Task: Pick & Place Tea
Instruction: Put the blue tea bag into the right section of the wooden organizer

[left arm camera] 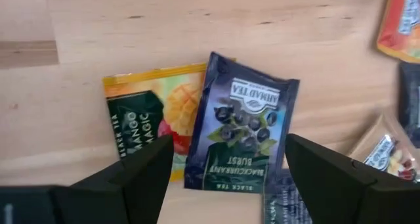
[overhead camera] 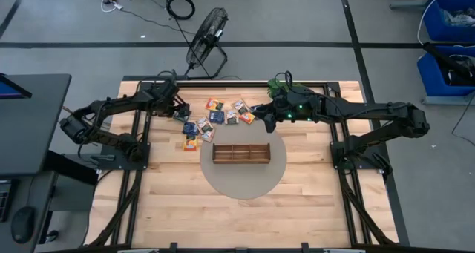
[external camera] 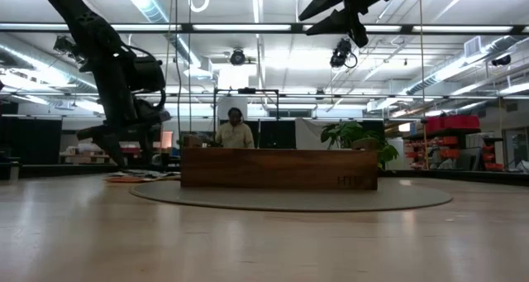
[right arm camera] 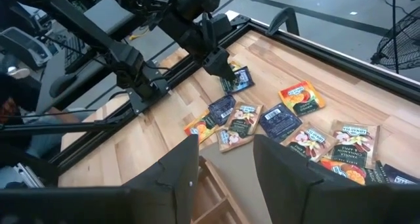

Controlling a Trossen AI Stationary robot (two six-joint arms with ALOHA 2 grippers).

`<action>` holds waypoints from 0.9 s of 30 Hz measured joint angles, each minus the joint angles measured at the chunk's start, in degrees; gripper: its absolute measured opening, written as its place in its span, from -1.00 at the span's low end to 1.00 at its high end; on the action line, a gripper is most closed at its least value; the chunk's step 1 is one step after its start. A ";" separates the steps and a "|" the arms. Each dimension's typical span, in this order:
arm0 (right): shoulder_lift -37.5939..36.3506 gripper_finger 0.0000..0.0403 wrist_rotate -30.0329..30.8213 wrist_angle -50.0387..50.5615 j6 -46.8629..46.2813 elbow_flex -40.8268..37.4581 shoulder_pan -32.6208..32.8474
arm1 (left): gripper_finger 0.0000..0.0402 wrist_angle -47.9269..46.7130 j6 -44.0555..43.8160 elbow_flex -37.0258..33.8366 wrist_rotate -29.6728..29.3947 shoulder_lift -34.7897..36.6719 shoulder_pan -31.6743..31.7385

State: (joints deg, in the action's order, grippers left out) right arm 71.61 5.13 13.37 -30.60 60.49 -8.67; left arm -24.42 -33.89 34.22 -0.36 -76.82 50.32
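Note:
Several tea packets (overhead camera: 223, 118) lie flat and scattered on the table, far-left of the wooden tray (overhead camera: 240, 152). My left gripper (overhead camera: 181, 114) hangs open, pointing steeply down, low over the leftmost packets. In the left wrist view its fingers stand on either side of a dark blue packet (left arm camera: 239, 129), which lies partly on a yellow-orange packet (left arm camera: 141, 125). Another dark packet (left arm camera: 281, 199) shows between the fingers. My right gripper (overhead camera: 267, 120) is raised above the tray's far right, open (right arm camera: 226, 165), with nothing between its fingers.
The tray stands on a round grey mat (overhead camera: 245, 188) at mid-table. A black fan (overhead camera: 206, 41) stands on the floor beyond the far edge. Black frame rails (overhead camera: 223, 81) border the table. In the low view a person (external camera: 235, 130) sits far behind the tray.

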 joint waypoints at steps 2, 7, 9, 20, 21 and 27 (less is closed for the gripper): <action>0.00 -0.23 0.00 0.03 0.02 0.00 0.02 | 0.48 -0.03 -0.36 0.00 -0.80 0.00 -0.32; 0.00 -0.23 -0.18 0.06 0.02 0.00 0.02 | 0.48 -0.19 -1.54 0.00 -2.80 0.08 -0.48; -0.01 -0.23 -0.20 0.08 0.02 0.00 0.00 | 0.48 -0.42 -1.11 0.00 -2.84 0.00 -0.78; -0.01 -0.23 -0.04 0.45 0.02 -0.01 0.01 | 0.48 0.47 0.04 0.00 -8.88 -0.08 -4.30; -0.02 -0.23 -0.02 0.45 0.02 0.00 0.02 | 0.48 0.55 0.10 0.00 -9.04 -0.24 -4.18; -0.02 -0.23 -0.02 0.51 0.03 -0.02 0.00 | 0.48 2.14 1.14 0.02 -8.04 -3.89 -4.61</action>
State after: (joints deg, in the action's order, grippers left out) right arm 71.59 5.10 13.88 -30.57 60.47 -8.67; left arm -22.28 -32.75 34.24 -8.40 -80.71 45.71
